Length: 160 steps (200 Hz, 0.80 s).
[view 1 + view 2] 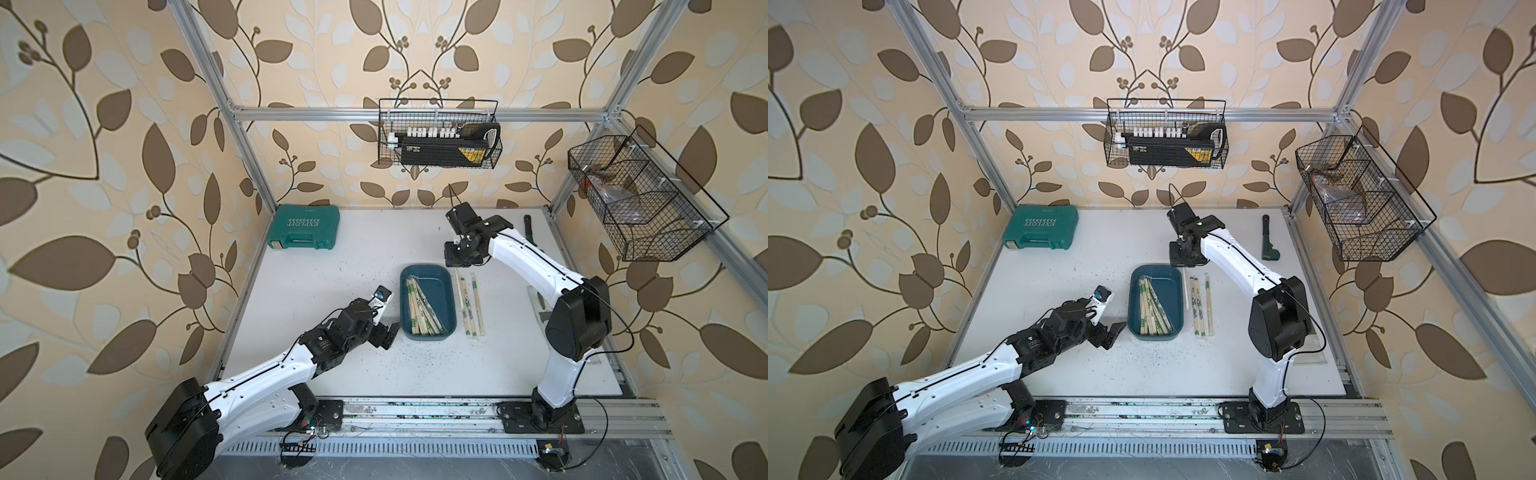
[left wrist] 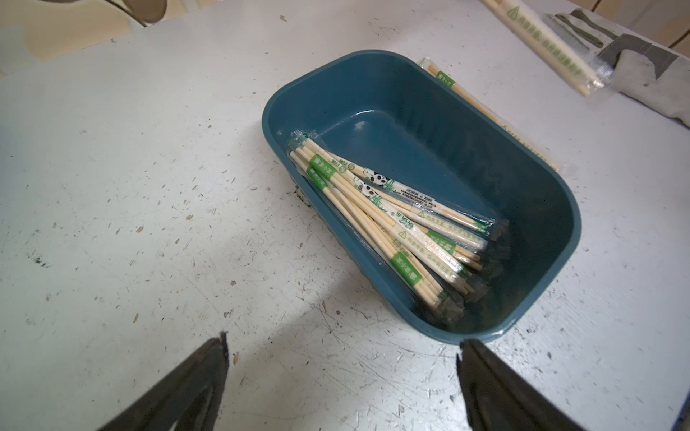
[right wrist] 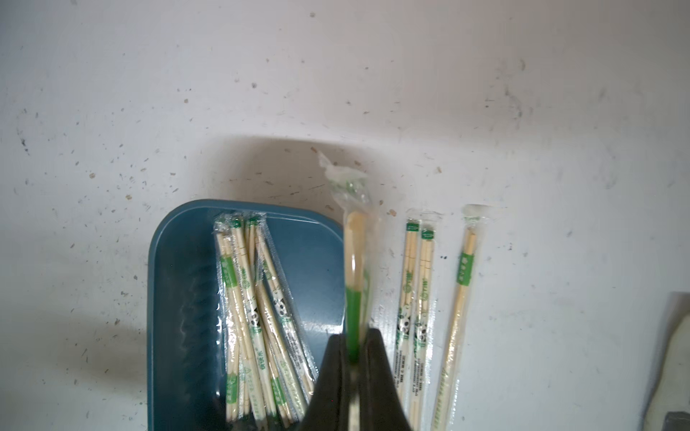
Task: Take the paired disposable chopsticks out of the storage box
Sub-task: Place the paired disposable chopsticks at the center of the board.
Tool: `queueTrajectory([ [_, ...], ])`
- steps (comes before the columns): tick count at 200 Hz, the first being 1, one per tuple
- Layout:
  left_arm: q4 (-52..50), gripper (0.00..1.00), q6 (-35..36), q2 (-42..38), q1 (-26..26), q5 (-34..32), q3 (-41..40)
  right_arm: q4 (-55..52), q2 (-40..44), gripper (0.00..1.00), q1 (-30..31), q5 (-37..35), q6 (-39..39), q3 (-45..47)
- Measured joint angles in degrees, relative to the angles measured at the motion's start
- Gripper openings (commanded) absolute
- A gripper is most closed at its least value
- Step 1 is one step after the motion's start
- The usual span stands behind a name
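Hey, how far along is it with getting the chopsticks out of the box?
Three pairs lie on the table beside the box. The right claw is shut on a fourth pair. A pile is left in the box; the left claw is open.

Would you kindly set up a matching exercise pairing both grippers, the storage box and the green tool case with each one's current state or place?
1. left gripper
2. right gripper
3. storage box
4. tool case

A. shut on one chopstick pair
B. at the far corner of the table
C. open and empty, beside the box
D. holding a bundle of chopstick pairs

Pairs: 1-C; 2-A; 3-D; 4-B.
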<state>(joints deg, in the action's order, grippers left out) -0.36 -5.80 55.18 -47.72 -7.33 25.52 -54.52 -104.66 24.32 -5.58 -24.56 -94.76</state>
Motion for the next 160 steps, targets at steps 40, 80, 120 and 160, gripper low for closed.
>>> queueTrajectory([
  [40, 0.0, 0.99, 0.0, 0.2, 0.0, 0.0, 0.0, 1.1, 3.3, 0.04, -8.0, -0.6, 2.0, 9.0],
  [80, 0.0, 0.99, 0.0, 0.6, 0.0, 0.0, 0.1, 4.3, 3.1, 0.05, -11.0, -2.6, 3.5, 16.9],
  [120, 0.0, 0.99, 0.0, 0.7, 0.0, 0.0, 0.1, 8.4, 0.0, 0.05, -12.2, -2.9, 4.2, 20.3],
  [160, 0.0, 0.99, 0.0, 0.8, 0.0, 0.0, 0.1, 12.0, -2.3, 0.06, -12.2, -2.8, 5.1, 21.0],
])
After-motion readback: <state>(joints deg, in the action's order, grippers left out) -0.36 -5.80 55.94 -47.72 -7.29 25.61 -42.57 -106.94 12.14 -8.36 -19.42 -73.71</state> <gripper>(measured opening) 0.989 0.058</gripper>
